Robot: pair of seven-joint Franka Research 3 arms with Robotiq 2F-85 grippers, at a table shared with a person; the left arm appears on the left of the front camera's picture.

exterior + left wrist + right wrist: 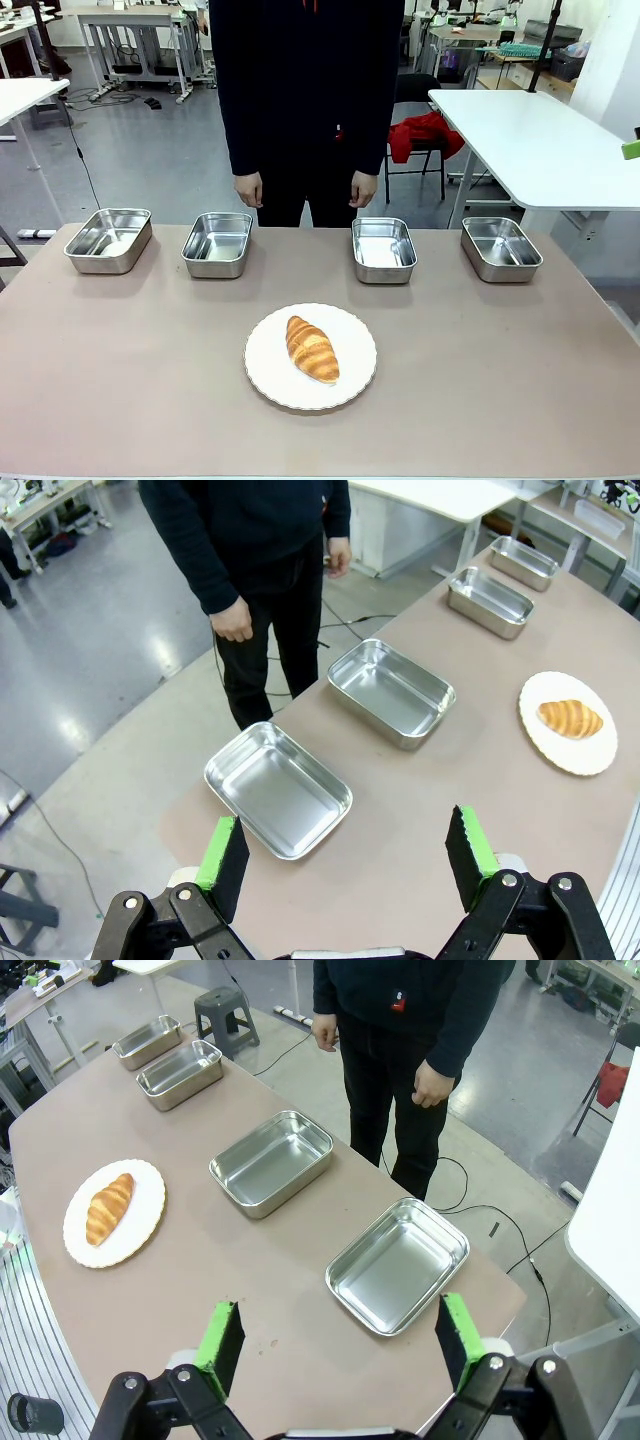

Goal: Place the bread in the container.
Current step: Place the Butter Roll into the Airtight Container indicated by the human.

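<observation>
On the table [120, 380] sit four containers [217, 243], one plate [265, 365], one bread [312, 348].

The bread [312, 349] has a golden-brown crust, ridged and faintly glossy; the plate [268, 385] under it is smooth and white, ceramic or plastic, I cannot tell which; the four containers [215, 266] are bright polished metal, mirror-like inside, with rolled rims that catch the light; the table [120, 390] top is a smooth, matt beige-brown surface with little sheen; the left gripper [345, 845] has matt black links with small shiny metal pins, and its pads [213, 855] are green and look rubbery; the right gripper [335, 1320] looks the same; the person's clothes [300, 80] are dark matt cloth; the floor [150, 150] is grey and glossy.
</observation>
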